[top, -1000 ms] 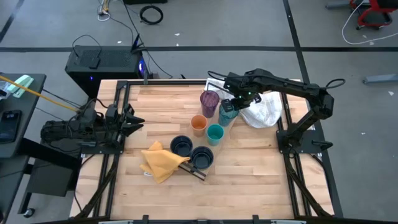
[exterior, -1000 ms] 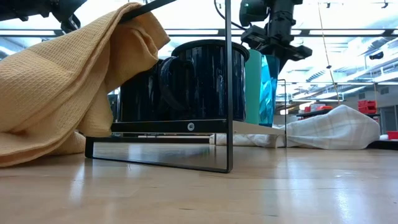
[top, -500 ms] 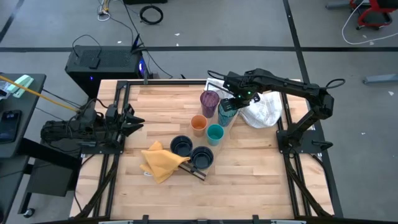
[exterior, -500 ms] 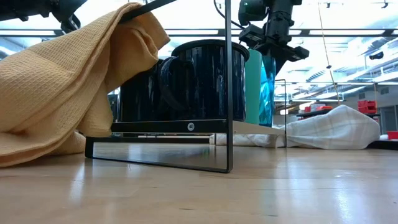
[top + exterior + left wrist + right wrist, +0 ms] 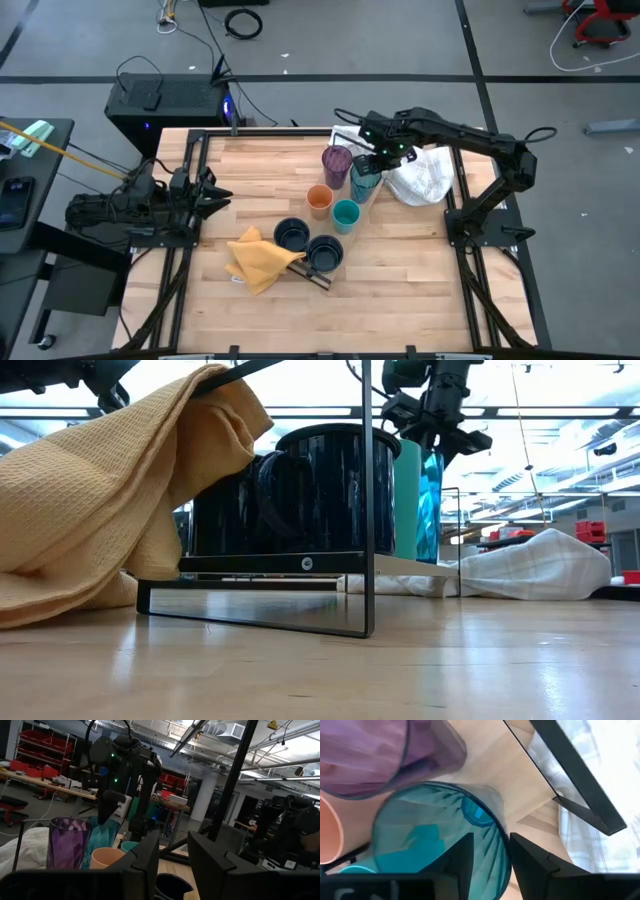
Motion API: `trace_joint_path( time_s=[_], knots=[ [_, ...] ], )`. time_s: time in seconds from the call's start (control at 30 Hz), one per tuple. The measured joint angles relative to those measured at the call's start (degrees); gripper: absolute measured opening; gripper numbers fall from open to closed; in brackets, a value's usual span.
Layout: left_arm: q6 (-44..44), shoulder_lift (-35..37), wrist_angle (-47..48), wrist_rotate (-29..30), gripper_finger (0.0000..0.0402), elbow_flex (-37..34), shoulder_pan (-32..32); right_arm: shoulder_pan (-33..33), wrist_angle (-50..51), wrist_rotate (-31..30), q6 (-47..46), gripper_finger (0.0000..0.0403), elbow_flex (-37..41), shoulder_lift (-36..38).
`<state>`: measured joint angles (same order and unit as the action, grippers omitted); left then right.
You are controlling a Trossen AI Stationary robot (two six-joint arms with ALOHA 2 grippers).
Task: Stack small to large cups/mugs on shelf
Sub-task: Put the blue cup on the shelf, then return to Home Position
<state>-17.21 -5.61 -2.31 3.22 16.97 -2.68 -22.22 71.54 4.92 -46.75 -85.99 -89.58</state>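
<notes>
Right gripper fingers parted, straddling the rim of the teal-blue patterned tumbler, not clamping it. Tumbler stands on the shelf, purple tumbler just beside. Best lifted straight up, avoiding rim snag. Left gripper parked well apart, fingers slightly parted, empty.

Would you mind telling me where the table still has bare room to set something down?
The table is bare along its near edge and between the left gripper and the orange cup. It is crowded around the shelf and white towel, under the right gripper.
</notes>
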Motion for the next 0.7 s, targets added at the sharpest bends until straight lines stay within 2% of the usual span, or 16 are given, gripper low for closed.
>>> trace_joint_path(
  time_s=[0.5, 0.7],
  knots=[
    [-0.1, 0.0, 0.0, 0.0, 0.011, 0.0, 0.0, 0.2, 10.5, -0.4, 1.3, 0.013, -6.2, 0.0],
    [-0.1, 0.0, 0.0, 0.0, 0.011, 0.0, 0.0, 2.2, 13.6, -0.4, 3.4, 0.013, -14.4, 0.0]
  ],
)
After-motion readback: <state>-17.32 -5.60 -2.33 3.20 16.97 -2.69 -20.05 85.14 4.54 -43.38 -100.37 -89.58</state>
